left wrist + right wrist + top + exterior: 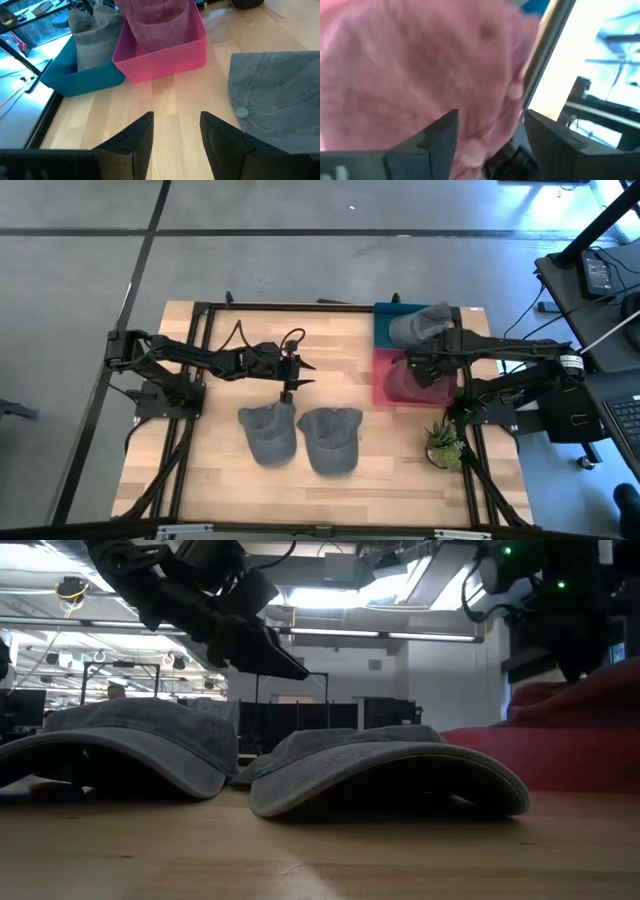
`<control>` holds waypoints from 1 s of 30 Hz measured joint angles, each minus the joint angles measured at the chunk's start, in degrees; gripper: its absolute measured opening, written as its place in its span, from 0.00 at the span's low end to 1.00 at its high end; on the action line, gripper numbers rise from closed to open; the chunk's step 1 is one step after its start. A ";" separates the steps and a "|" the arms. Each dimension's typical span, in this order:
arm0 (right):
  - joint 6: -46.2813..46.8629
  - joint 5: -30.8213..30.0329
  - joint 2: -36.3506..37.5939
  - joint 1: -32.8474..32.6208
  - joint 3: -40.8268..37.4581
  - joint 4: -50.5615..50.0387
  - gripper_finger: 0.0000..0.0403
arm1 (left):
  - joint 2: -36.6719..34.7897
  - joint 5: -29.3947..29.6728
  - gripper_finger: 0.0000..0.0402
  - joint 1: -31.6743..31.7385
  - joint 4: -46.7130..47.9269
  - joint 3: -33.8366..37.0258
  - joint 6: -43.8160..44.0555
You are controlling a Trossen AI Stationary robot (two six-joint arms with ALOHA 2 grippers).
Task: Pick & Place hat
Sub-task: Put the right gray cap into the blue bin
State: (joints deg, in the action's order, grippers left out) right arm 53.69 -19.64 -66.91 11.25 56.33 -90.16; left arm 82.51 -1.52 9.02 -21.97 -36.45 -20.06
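Two grey caps lie side by side low in the middle of the high view, left cap (268,433) and right cap (331,439), brims arched. They look soft, light and floppy; the stiffer brim or crown edge seems the best hold. The left gripper (289,389) hovers just above the left cap, fingers apart, empty. Farther right, the right gripper (418,368) is over the pink bin (380,385), fingers spread above a pink hat (410,65). The teal bin (383,326) holds a grey hat. Wood table (200,470); office behind.

The robot has two dark arms with black cables looping along them, and flat, pointed black fingers (137,142).
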 joint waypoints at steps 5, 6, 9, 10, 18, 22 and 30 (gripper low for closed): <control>-3.55 -7.88 0.80 0.52 6.63 1.23 0.56 | -0.01 0.23 0.39 0.02 0.12 0.00 2.59; -5.36 -9.16 0.83 0.45 8.11 3.24 0.55 | -0.01 0.35 0.39 0.02 0.12 0.00 3.59; -15.77 -10.25 0.83 -0.55 9.72 16.96 0.55 | -0.01 0.40 0.39 0.02 0.29 0.00 8.08; -20.28 -9.19 0.79 -0.79 9.37 23.43 0.55 | -0.01 0.39 0.39 0.02 0.35 0.00 9.63; -51.59 18.40 -3.68 -1.15 0.98 66.42 0.55 | -0.01 0.00 0.39 0.02 2.19 0.00 22.36; -58.33 19.52 -6.98 -1.28 -0.43 73.41 0.55 | -0.01 0.00 0.39 0.02 3.06 -0.01 26.87; -59.99 19.68 -12.35 -1.39 -0.44 73.28 0.55 | -0.01 0.00 0.39 0.02 2.92 -0.02 28.31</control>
State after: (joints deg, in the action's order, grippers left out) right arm -6.30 0.03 -79.26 9.87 55.89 -16.88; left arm 82.50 -1.52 9.04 -19.05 -36.47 8.25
